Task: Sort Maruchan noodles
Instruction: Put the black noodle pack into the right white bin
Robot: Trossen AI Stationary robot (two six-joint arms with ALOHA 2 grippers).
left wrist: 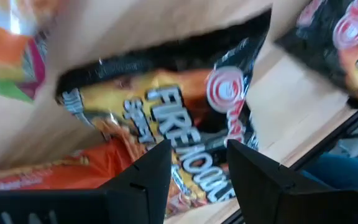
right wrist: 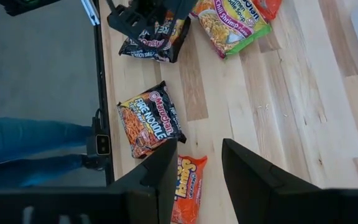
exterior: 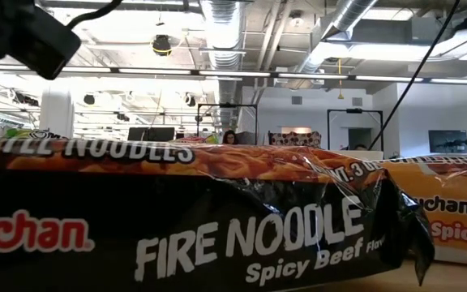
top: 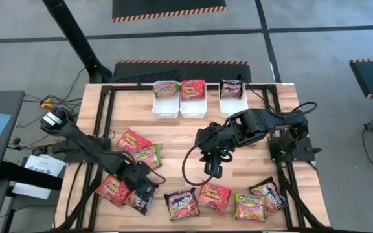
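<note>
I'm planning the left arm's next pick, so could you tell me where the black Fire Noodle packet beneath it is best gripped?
Probably from straight above, pinching one crimped end. The black packet lies flat on the table, and the left gripper hangs open over it already. Its neighbouring red packet crowds one side, so take the freer edge.

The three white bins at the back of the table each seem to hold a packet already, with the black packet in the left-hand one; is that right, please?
Nearly: each of the three white bins holds a packet, but the high view shows the black packet in the right-hand bin, with the green-yellow packet in the left-hand one.
</note>
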